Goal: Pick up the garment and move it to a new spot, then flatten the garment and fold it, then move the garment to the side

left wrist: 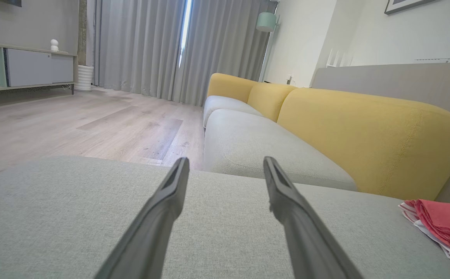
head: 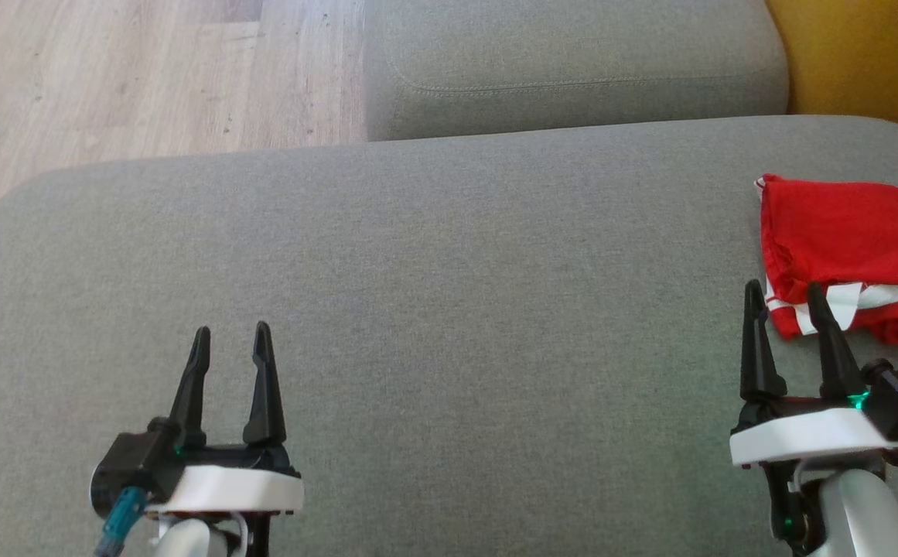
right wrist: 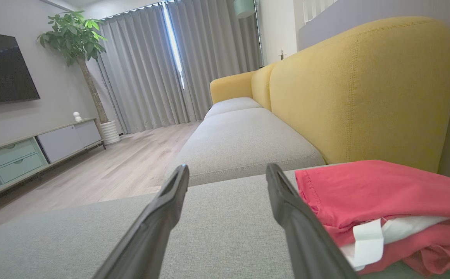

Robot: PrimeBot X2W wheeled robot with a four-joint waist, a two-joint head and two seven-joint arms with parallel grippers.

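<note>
Both sides stand wide open and empty: I see the left gripper (head: 232,331) low over the grey seat cushion (head: 449,255), well apart from the red garment (head: 855,228), which lies folded at the cushion's right edge near the yellow backrest (head: 866,54); the right gripper (head: 781,288) hovers just beside its near corner

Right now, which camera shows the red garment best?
Right wrist view: the garment is close and large, its folds clear. The head view shows it from above, cut by the edge; the left wrist view, small in a corner.
</note>
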